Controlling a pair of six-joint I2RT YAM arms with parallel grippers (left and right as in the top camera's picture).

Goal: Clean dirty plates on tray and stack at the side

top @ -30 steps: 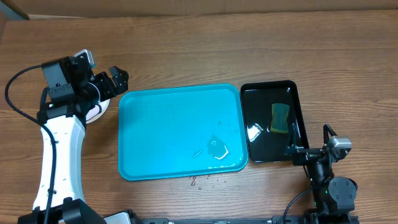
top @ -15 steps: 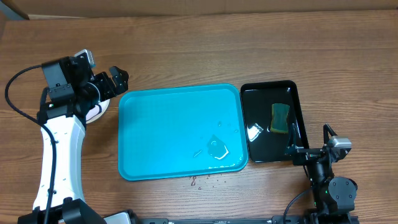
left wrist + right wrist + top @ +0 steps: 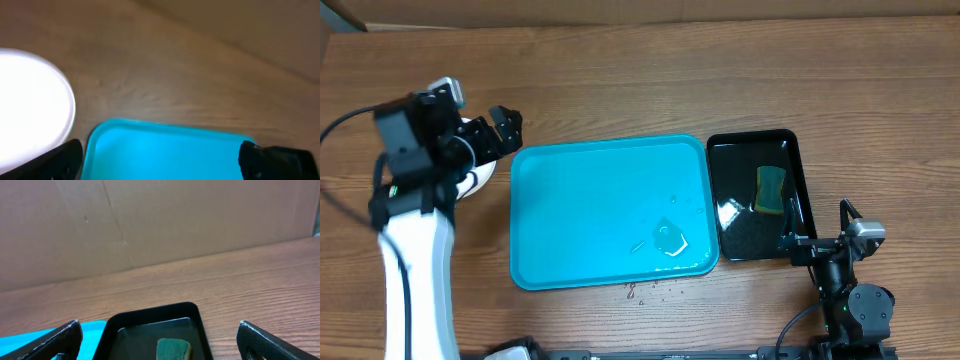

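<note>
The turquoise tray [image 3: 580,215] lies mid-table with no plate on it, only a small puddle [image 3: 670,238]. White plates [image 3: 484,180] sit on the table left of the tray, mostly hidden under my left arm; how many I cannot tell. In the left wrist view a white plate [image 3: 30,105] shows beside the tray's corner [image 3: 170,150]. My left gripper [image 3: 506,130] [image 3: 162,162] hangs open and empty just left of the tray's far-left corner. My right gripper [image 3: 817,240] [image 3: 160,347] rests open near the front right, facing the black tray.
A glossy black tray [image 3: 740,235] [image 3: 150,317] holding water and a green-yellow sponge [image 3: 772,188] [image 3: 174,350] stands just right of the turquoise tray. Water drops [image 3: 645,290] speckle the wood in front. A cardboard wall [image 3: 150,225] runs along the back.
My left arm has shifted a little to the left, away from the tray, with its jaws still wide. The right arm has stayed where it was.
</note>
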